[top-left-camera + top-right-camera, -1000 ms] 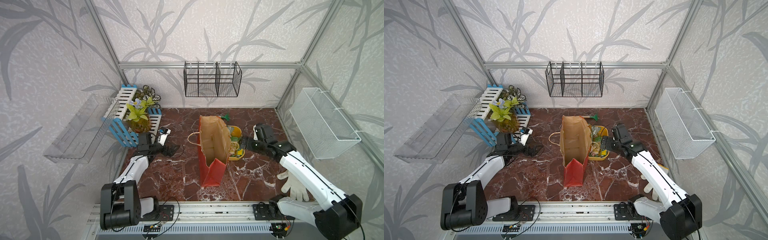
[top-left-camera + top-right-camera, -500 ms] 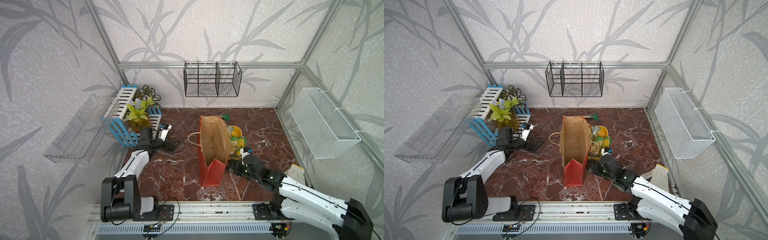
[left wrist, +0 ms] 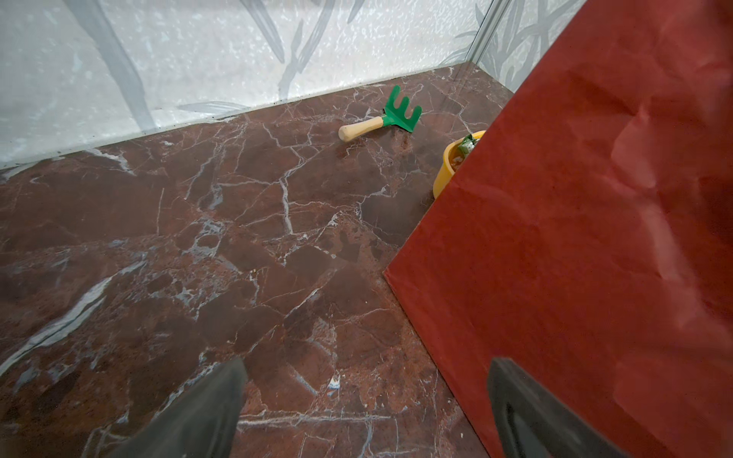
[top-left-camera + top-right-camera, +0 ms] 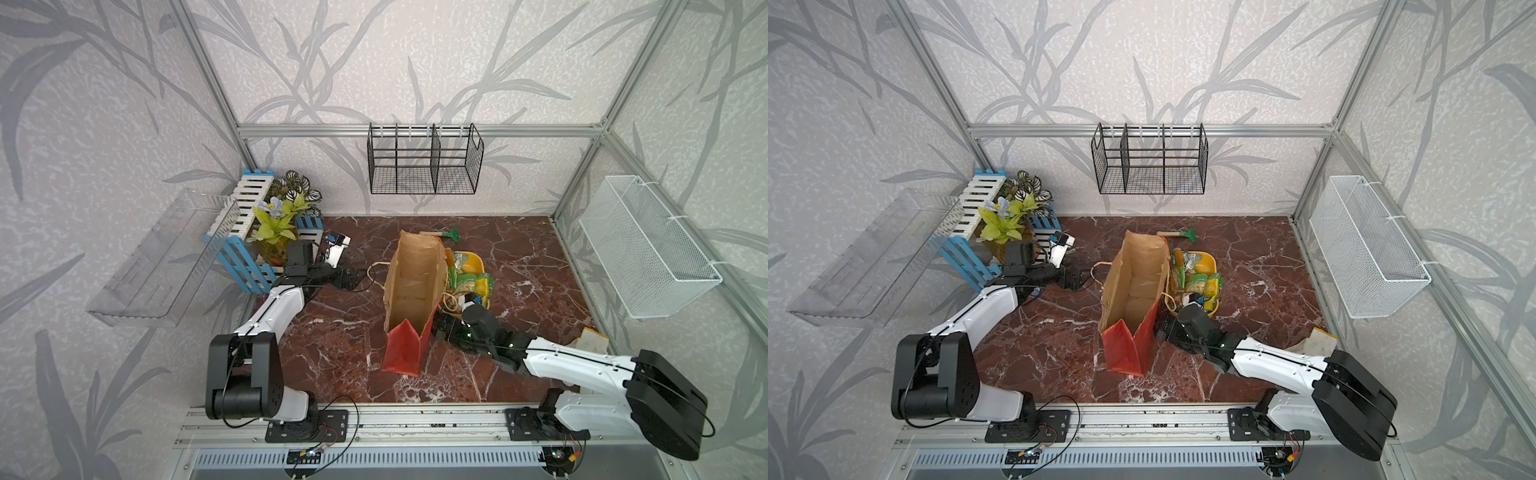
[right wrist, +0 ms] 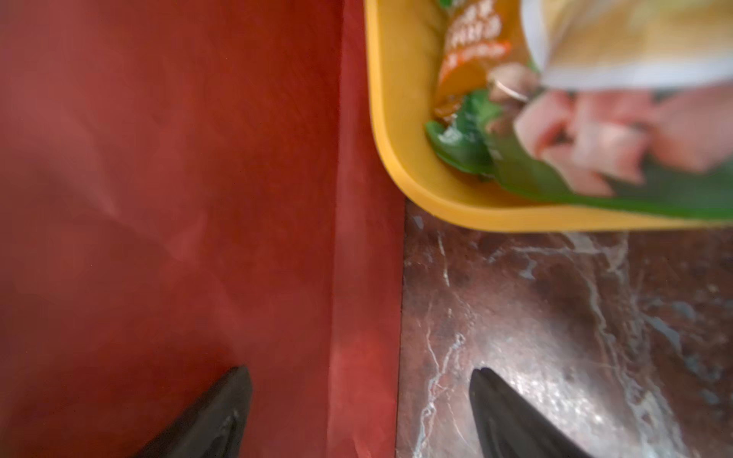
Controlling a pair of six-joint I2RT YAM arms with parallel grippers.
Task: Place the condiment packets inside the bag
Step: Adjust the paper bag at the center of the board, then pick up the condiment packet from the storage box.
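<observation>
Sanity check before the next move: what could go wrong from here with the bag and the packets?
1. The right gripper is open and low, close beside the bag; a sideways move could shove or tip the light paper.
2. A cord handle drapes over the yellow tub near the condiment packets; a grab there might snag it.
3. The packets lie heaped and overlapping, so two may lift together.

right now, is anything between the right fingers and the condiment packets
Yes. The right fingers sit low beside the red paper bag, and the near wall of the yellow plastic tub stands between them and the glossy green and orange condiment packets piled inside; reaching them likely means coming over its rim.
</observation>
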